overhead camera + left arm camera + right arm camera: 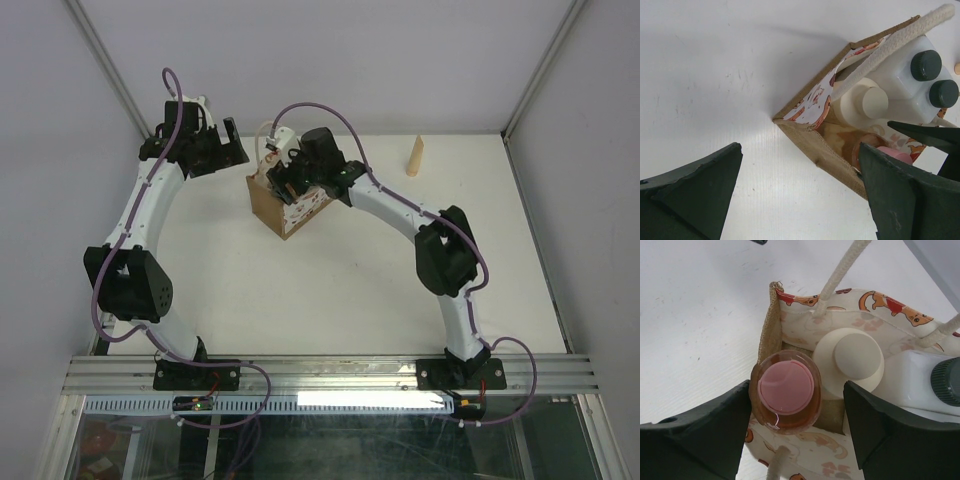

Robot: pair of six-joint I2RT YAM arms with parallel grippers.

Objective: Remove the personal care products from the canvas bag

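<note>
**A:** How do the right jaws stand?

**B:** The right gripper is open over the mouth of the bag, with the pink bottle between its fingers. One finger lies right at the bottle's side. The other stands clear of it, just beside the cream bottle. Nothing is gripped.

**A:** And the left jaws?

**B:** The left gripper is spread wide and holds nothing. One finger hangs over the bare table and the other over the bag's near wall, with a corner of the bag between them.

**A:** Where are the products?

**B:** Four are upright inside the bag. The pink bottle is in a corner against the brown wall, touching the cream bottle next to it. Past the cream one, the two white bottles stand side by side, dark caps up. The handles loop above them, one rope crossing over the cream bottle in the left wrist view.

**A:** The fifth?

**B:** The tube stands on end on the table near the far edge, well apart from the bag and to the right of it.

**A:** And the bag?

**B:** It sits upright on the table's far half, turned corner-on, with the right gripper above it and the left gripper near it, to its left.
</note>
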